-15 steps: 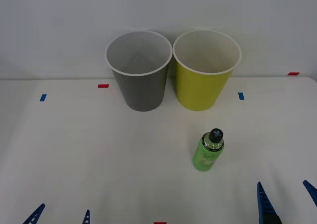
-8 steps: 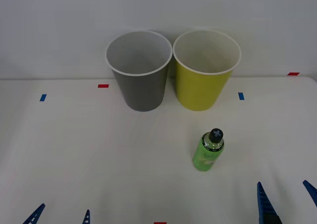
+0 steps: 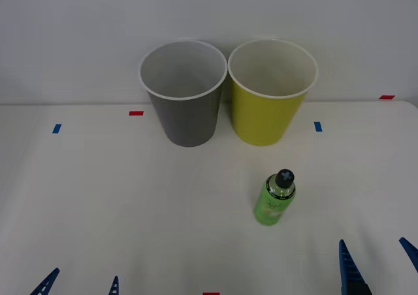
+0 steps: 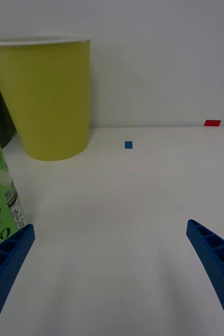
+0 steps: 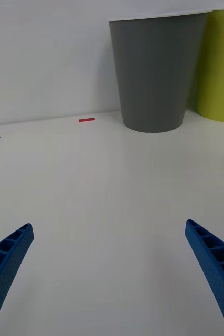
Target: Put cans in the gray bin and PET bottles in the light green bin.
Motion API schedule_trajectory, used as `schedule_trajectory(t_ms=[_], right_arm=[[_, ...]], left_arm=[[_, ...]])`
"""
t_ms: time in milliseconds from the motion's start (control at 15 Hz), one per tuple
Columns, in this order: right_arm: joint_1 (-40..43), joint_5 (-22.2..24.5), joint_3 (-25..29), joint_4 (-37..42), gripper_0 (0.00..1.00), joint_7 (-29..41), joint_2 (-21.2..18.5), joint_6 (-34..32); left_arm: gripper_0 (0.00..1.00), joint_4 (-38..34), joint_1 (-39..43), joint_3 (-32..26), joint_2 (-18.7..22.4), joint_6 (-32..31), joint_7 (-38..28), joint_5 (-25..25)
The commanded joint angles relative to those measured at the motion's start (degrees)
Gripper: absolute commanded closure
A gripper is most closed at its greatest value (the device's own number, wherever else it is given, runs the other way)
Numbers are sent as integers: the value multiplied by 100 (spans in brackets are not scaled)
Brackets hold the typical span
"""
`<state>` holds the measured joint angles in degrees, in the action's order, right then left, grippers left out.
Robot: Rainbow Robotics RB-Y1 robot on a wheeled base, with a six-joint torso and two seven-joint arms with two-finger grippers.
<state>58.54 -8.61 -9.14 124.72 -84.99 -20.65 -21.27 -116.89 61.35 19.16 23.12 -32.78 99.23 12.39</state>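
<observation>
Toppling risk: PET bottle (image 3: 274, 199) stands upright, lower right of centre, below light green bin (image 3: 271, 93); right gripper (image 3: 375, 262), spread wide and empty at the bottom right edge, could clip its tall body.

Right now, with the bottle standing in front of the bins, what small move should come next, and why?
Probably the right claw should ease forward and toward the robot's left, to bracket the green bottle. The bottle stands upright on the table, untouched, nearer the right claw, which is open and empty. The light green bin sits just behind it. The left claw waits open at the near edge.
</observation>
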Motion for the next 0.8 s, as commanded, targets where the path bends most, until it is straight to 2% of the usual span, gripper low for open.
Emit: schedule_trajectory(t_ms=[67, 333, 467, 533, 667, 800], right_arm=[[0, 0, 0, 0, 0, 0, 0, 0], [0, 0, 0, 0, 0, 0, 0, 0], [-106, 79, -167, -176, 0, -53, 237, -132], [-70, 9, -290, -97, 0, -62, 193, -141], [-97, 61, -360, -70, 0, -132, -97, -176], [-220, 18, -633, -70, 0, -167, -563, -193]], left_arm=[[0, 0, 0, 0, 0, 0, 0, 0], [0, 0, 0, 0, 0, 0, 0, 0], [0, 0, 0, 0, 0, 0, 0, 0], [0, 0, 0, 0, 0, 0, 0, 0], [0, 0, 0, 0, 0, 0, 0, 0], [0, 0, 0, 0, 0, 0, 0, 0]])
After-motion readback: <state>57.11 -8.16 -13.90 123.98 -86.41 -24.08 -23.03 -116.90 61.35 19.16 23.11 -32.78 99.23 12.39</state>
